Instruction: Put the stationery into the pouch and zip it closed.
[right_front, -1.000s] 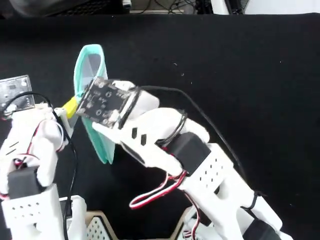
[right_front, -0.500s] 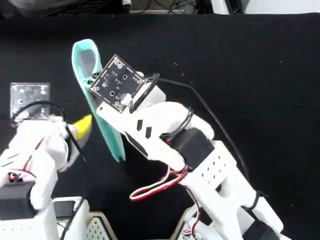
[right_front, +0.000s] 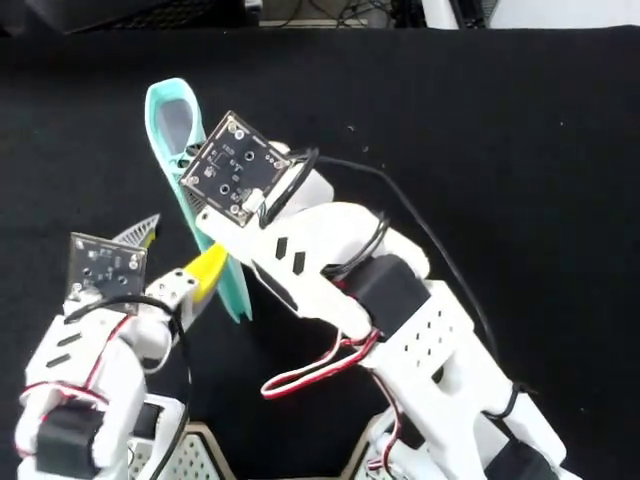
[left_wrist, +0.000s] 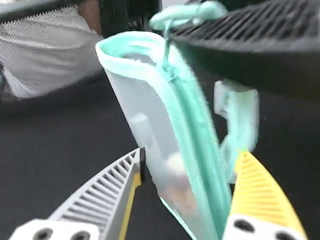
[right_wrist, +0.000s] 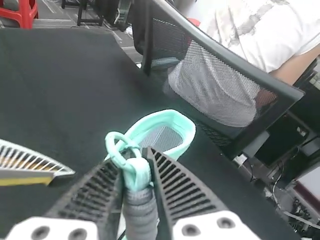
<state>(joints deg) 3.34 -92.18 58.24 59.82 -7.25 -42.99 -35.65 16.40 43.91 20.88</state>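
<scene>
A teal mesh pouch (right_front: 207, 240) hangs from my right gripper above the black table, its open end (right_wrist: 167, 131) pointing away from the arms. My right gripper (right_wrist: 134, 164) is shut on the teal zipper pull (right_wrist: 131, 172) at the pouch's upper edge. Pale items (left_wrist: 172, 167) show dimly through the mesh, too blurred to name. My left gripper (right_front: 178, 250) is open near the pouch's near end. Its yellow finger (right_front: 207, 270) lies against the pouch's left side and its grey finger (right_front: 140, 232) stands apart. In the left wrist view the pouch (left_wrist: 150, 125) rises ahead of the left gripper (left_wrist: 192, 156).
The right arm (right_front: 380, 300) crosses the table from the front right, and its wrist board (right_front: 233, 166) covers the pouch's middle. Black cloth (right_front: 480, 150) stretches bare to the right and the back. A mesh chair (right_wrist: 220, 85) stands beyond the far edge.
The left gripper has moved right toward the pouch and turned. The right gripper shifted the pouch slightly farther back a second ago and has since held still.
</scene>
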